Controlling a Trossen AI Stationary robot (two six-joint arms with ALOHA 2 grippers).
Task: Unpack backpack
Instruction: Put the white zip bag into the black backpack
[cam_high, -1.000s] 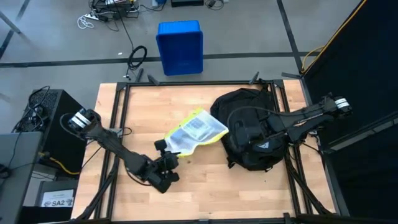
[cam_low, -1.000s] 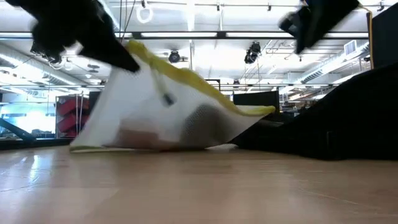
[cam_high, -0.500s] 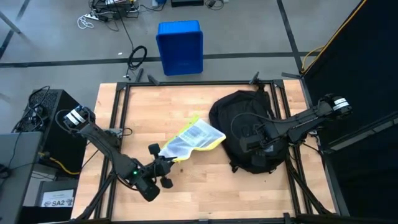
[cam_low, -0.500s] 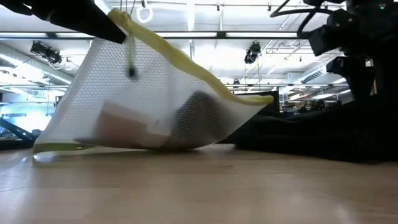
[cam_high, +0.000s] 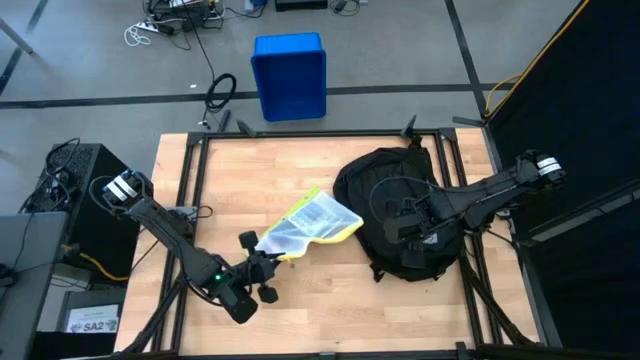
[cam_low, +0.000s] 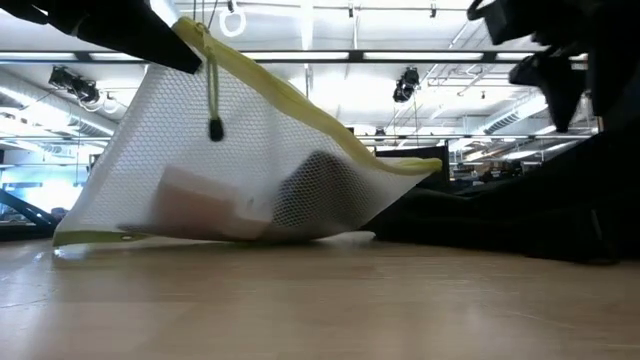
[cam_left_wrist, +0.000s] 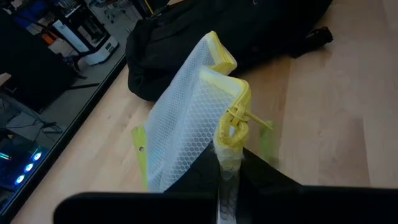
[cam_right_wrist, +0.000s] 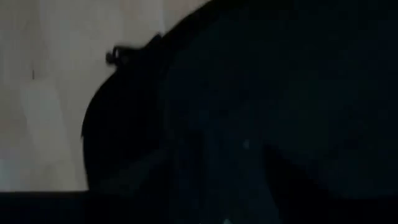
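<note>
A large black fabric backpack (cam_high: 400, 215) lies on the right half of the pale wood-plank desk (cam_high: 330, 310) in the high view, a rounded, slumped oval of matte cloth with soft folds. A small white logo shows near its lower edge, and a black strap end trails onto the boards. In the low view it is only a dark, low mound (cam_low: 520, 225) at the right of the frame.

Just left of it, toward the middle of the desk, sits a white mesh pouch with yellow trim (cam_high: 305, 222). Its netting is fine and see-through — a pale boxy shape and a darker rounded shape show through it in the low view (cam_low: 250, 170). One corner is lifted, so the pouch hangs like a tent with its far edge touching the backpack. A thin yellow cord with a small dark toggle dangles from the raised corner.

The left end effector (cam_high: 262, 252), at the lower left of the high view, is clamped tight on the pouch's yellow corner; the left wrist view shows the bunched yellow edge pinched between its dark fingers (cam_left_wrist: 229, 165).

The right end effector (cam_high: 405, 222) hovers over the middle of the backpack with its fingers about half open, holding nothing.

Beyond the desk's upper edge a blue ribbed plastic bin (cam_high: 289, 75) stands on the grey floor.
</note>
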